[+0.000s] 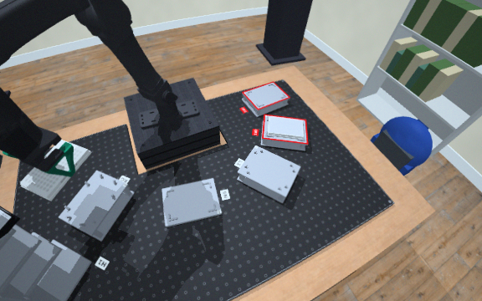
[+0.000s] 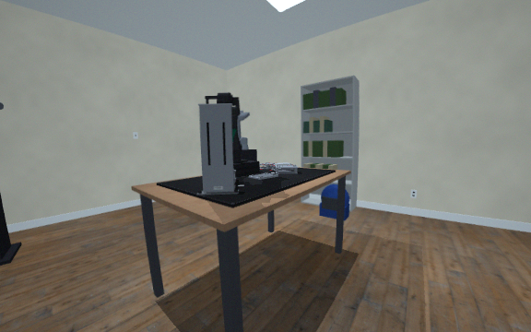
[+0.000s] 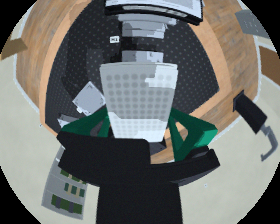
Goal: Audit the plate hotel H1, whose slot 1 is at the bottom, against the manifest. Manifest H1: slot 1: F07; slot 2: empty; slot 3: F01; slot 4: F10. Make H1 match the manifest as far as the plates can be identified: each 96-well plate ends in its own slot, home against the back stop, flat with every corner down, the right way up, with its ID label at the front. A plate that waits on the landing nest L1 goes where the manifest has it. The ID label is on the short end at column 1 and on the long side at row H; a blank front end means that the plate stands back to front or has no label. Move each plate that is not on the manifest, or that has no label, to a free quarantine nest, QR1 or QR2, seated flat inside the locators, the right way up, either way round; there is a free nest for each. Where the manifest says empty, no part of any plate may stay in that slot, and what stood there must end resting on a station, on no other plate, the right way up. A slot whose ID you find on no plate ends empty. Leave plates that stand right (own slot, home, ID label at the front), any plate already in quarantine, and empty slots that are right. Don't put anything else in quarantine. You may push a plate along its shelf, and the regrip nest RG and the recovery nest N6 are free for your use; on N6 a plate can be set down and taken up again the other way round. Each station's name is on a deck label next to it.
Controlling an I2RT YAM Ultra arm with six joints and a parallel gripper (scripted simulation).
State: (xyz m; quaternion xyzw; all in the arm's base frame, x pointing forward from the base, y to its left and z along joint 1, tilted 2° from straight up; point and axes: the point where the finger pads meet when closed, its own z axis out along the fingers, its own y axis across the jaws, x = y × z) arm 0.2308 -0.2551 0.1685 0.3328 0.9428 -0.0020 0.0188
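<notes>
My gripper (image 1: pixel 62 160), with green fingers, is shut on the long sides of a white 96-well plate (image 1: pixel 50 175) and holds it above the deck, left of the grey landing nest (image 1: pixel 96 205). That nest now stands bare. In the wrist view the plate (image 3: pixel 136 99) lies between the fingers, well side up. I cannot read its label. The plate hotel H1 (image 1: pixel 11 255) stands at the front left corner, with its deck label (image 1: pixel 102 262) beside it. It also shows in the exterior view (image 2: pixel 218 148). Its slots are not visible from here.
Two red-edged quarantine nests stand at the back right: the farther one (image 1: pixel 265 97) looks bare, and the nearer one (image 1: pixel 284 131) holds a white plate. Two more grey nests (image 1: pixel 191 201) (image 1: pixel 269 172) stand mid-deck. The arm's black base (image 1: pixel 171 119) is behind them.
</notes>
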